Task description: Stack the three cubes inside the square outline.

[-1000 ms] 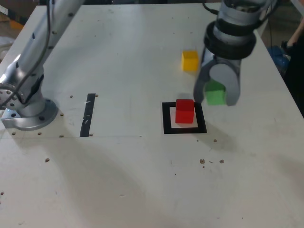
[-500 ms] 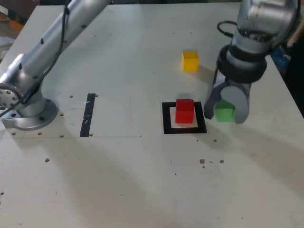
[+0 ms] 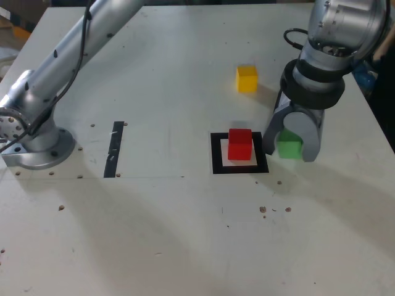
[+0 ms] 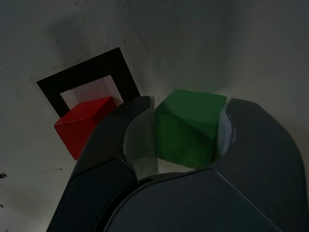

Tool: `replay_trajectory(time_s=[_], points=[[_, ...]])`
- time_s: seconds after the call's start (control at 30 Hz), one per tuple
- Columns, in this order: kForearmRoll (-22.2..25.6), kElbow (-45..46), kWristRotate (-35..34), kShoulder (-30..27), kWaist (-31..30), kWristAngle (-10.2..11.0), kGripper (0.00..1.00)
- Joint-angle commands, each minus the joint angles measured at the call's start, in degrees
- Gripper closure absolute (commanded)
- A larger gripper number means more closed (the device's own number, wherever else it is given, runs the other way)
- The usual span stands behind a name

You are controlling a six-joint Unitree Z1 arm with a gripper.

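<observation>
Exterior view: a white surface (image 3: pixel 166 74) and three small plain-faced cubes of equal size. The green cube (image 3: pixel 289 147) sits between the two grey jaws of the end effector (image 3: pixel 290 147), which points down at the surface. The jaws flank the cube closely, but whether they press it or have let go cannot be told; whether the cube rests on the surface is also unclear.

Just beside the end effector, toward the exterior view's left, the red cube (image 3: pixel 240 144) stands upright inside the square outline (image 3: pixel 216 154), a black tape frame with a white centre. The yellow cube (image 3: pixel 247 79) lies beyond the end effector, well apart from it.

In the wrist view the green cube (image 4: pixel 189 126) appears turned, one edge facing the camera, its lower edge in view between the dark jaws. The red cube (image 4: pixel 86 123) is partly hidden behind one jaw.
</observation>
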Motion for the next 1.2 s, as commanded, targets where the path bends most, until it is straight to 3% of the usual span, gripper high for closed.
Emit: replay_trajectory(time_s=[0.0,0.3,0.53,0.63,0.77,0.97,1.17], points=[[0.11,-0.39,0.36,0.20,-0.10,-0.23,0.12],[1.24,-0.44,0.45,-1.16,-0.09,0.97,0.01],[4.37,4.42,0.91,-8.57,4.96,8.96,0.01],[2.67,10.71,1.52,-12.66,10.91,10.57,0.01],[-4.21,19.84,3.77,-16.76,20.25,9.31,0.01],[-17.41,29.03,8.87,-17.00,30.03,3.79,0.01],[-17.89,26.67,10.19,-14.97,32.63,3.87,0.02]])
